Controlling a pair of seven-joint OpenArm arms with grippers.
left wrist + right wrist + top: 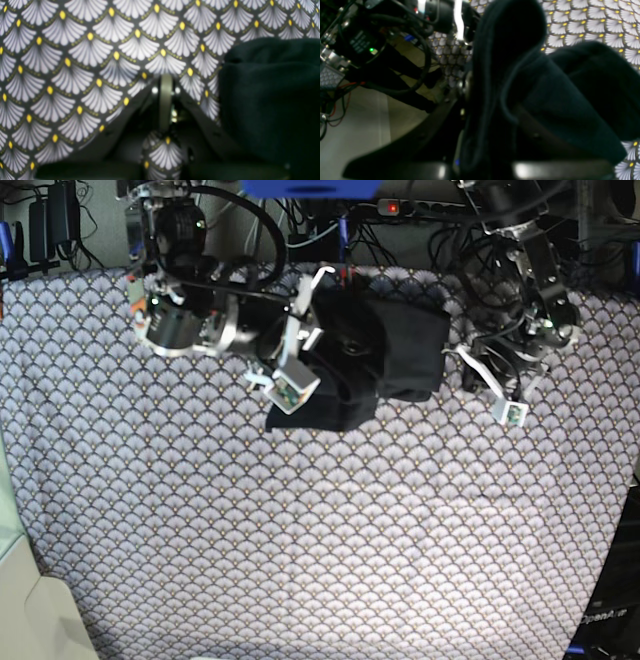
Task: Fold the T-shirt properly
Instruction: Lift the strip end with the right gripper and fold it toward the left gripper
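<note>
The black T-shirt (400,360) lies bunched and partly folded at the far middle of the patterned tablecloth (300,530). My right gripper (332,335), on the left of the base view, is shut on a raised fold of the T-shirt (545,100). In the right wrist view the dark cloth drapes over the fingers and hides their tips (490,105). My left gripper (468,370) hovers just right of the shirt's edge. Its jaws (166,81) are pressed together with nothing between them, over bare tablecloth (75,62), and the T-shirt (270,100) lies to their right.
Cables, a power strip (400,205) and electronics line the far edge of the table behind both arms. The table's left edge drops to a pale floor (357,130). The patterned cloth stretches toward the near edge.
</note>
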